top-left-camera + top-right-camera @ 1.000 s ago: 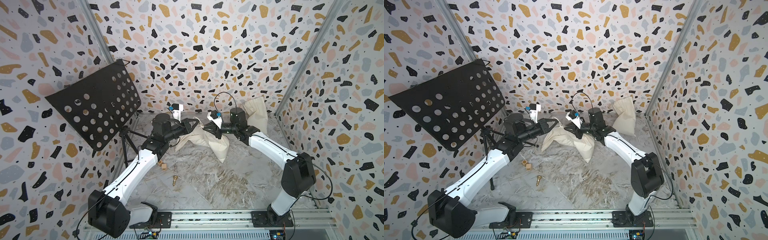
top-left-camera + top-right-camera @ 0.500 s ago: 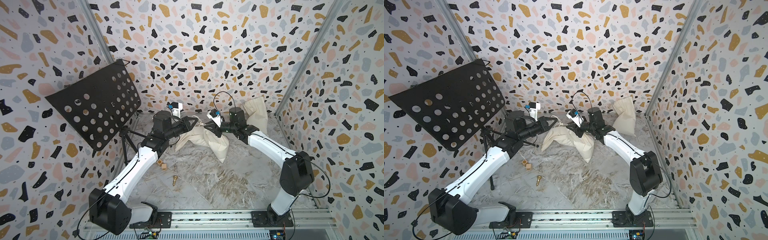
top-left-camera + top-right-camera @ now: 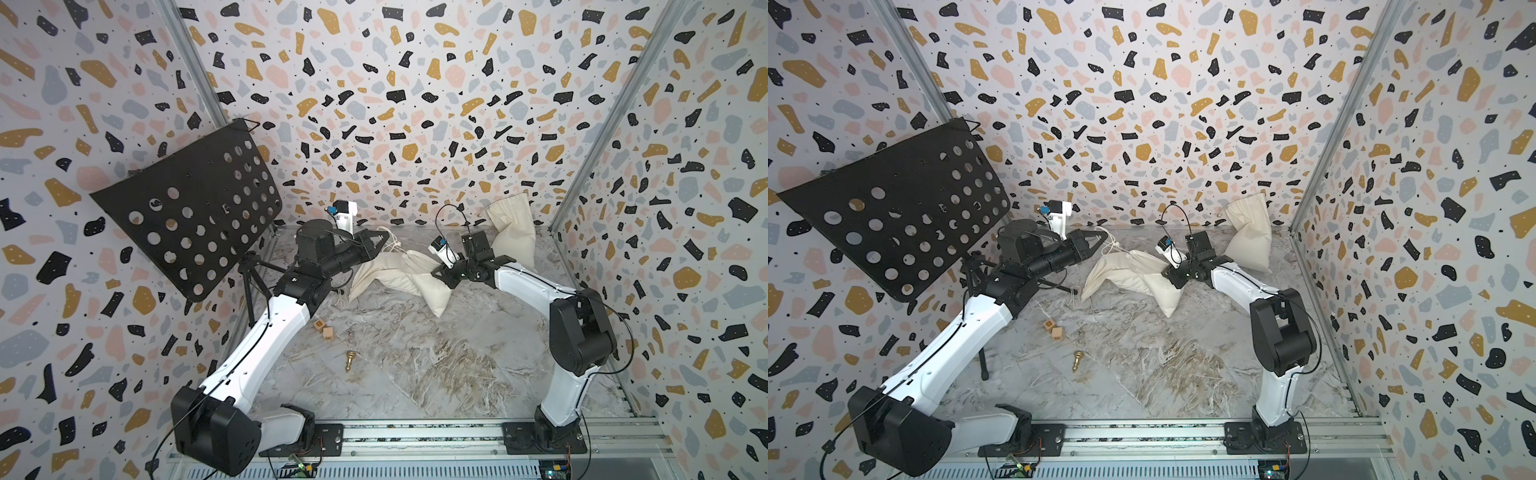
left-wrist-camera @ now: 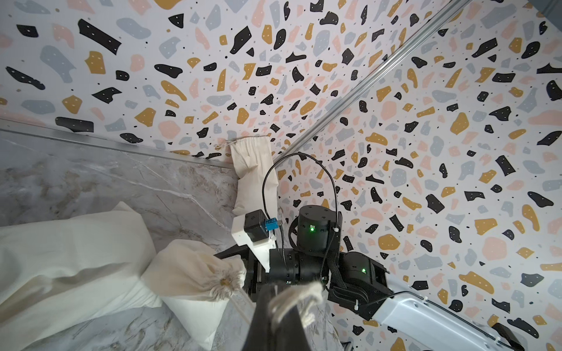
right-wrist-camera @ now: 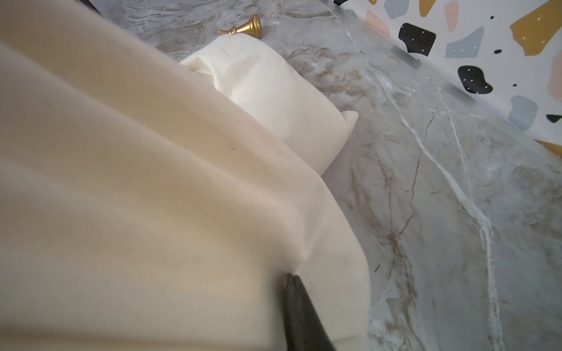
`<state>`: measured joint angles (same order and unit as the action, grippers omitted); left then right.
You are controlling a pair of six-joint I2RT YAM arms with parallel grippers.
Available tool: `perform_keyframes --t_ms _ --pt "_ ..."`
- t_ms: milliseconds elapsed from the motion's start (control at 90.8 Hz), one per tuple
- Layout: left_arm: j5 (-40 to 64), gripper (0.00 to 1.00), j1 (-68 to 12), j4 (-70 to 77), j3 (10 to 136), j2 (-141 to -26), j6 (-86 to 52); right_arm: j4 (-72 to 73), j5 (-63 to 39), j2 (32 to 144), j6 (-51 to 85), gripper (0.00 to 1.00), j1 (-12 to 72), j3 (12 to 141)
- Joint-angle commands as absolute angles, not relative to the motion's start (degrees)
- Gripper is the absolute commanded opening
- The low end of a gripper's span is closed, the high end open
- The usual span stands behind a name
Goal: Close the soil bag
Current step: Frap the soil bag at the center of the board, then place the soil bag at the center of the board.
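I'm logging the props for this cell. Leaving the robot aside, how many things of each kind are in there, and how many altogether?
Cloth bags: 3
Wooden cubes: 2
Gold chess piece: 1
Black music stand: 1
Total: 7

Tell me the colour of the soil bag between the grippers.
The soil bag is plain cream cloth; the right wrist view shows it best.

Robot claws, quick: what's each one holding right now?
Left gripper: closed on the white drawstring cord.
Right gripper: slightly open, against the cream cloth soil bag.
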<state>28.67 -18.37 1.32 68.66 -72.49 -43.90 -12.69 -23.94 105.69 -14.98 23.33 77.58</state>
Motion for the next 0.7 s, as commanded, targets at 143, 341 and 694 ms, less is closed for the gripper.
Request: perform_keyframes --t_ms 143,341,694 --pt "28.7 0.0 -15.9 25.4 64.5 -66.9 -40.3 -25.6 -12.7 104.3 -12.2 0.07 19.6 75.0" --pt "27.2 0.0 -15.9 15.9 59.6 -67.6 -32.4 -22.7 -20.1 99.8 -7.8 0.07 27.2 77.4" --pt "0.4 0.0 -15.9 -2.0 58.2 -65.1 -16.4 -11.3 -27.7 105.4 -0.6 0.38 39.4 83.9"
